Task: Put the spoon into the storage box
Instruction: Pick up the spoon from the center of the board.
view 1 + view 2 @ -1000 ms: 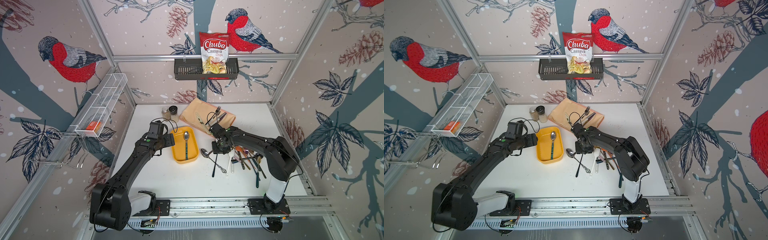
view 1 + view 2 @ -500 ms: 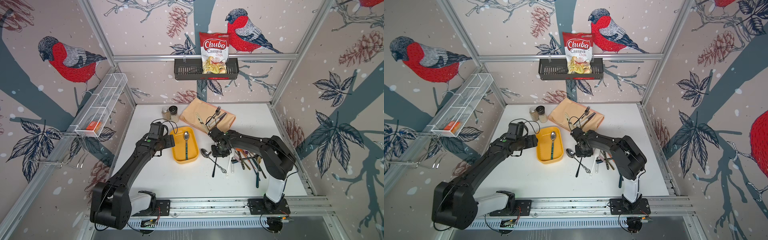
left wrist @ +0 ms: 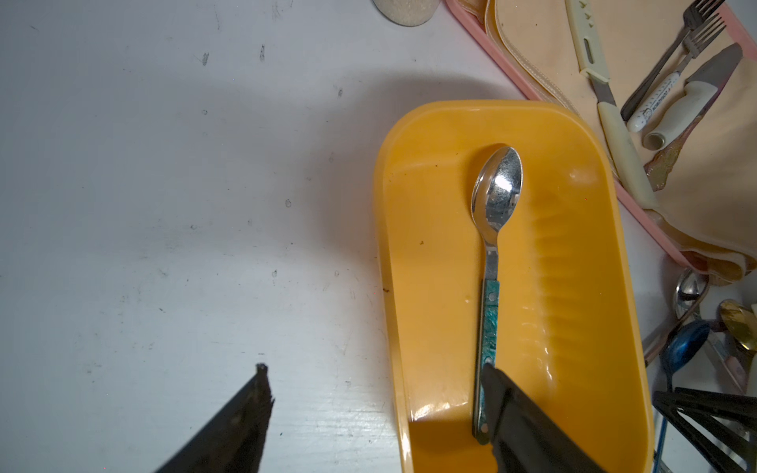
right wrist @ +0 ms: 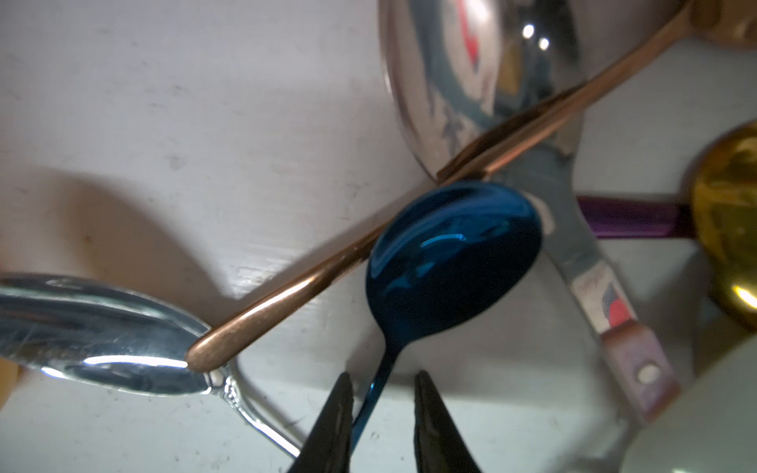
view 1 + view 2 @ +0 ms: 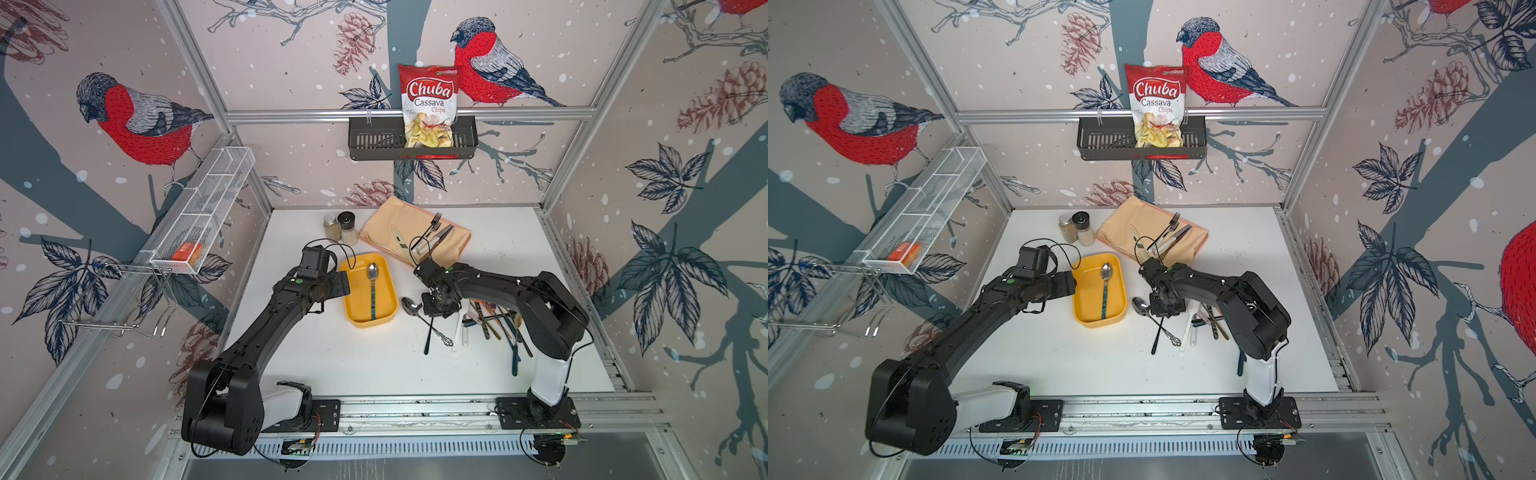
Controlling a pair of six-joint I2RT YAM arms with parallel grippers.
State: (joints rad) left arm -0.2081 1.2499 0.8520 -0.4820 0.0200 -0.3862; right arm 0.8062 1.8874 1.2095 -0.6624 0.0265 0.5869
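The white table [image 5: 507, 249] carried a beige folded cloth [image 5: 386, 226] near its far edge. Nearer the middle sat the shallow yellow plastic storage box [image 5: 353, 299], with a teal-handled steel spoon [image 3: 489, 311] already lying lengthwise in it. Between the box and the table's right edge sprawled a loose pile of mixed cutlery [image 5: 494, 324].

The task's thing, a glossy dark-blue metal spoon [image 4: 450, 254], lay outside the box on the side of the pile facing it. Its bowl rested over a copper-coloured handle [image 4: 286, 295] and the neck of a large mirror-steel spoon [image 4: 471, 61]. It looked light, rigid and slick. The thin neck behind the bowl seemed the sensible hold, though a pinch there could let it swivel. Being uppermost, it should lift free, yet the copper handle and an ornate silver spoon [image 4: 102, 327] just beside it might get nudged.

The right gripper [image 4: 381, 373] had its fingers on either side of that neck, with a gap showing, not yet clamped. The left gripper [image 3: 373, 367] hung over the box's rim, fingers spread wide, holding nothing.
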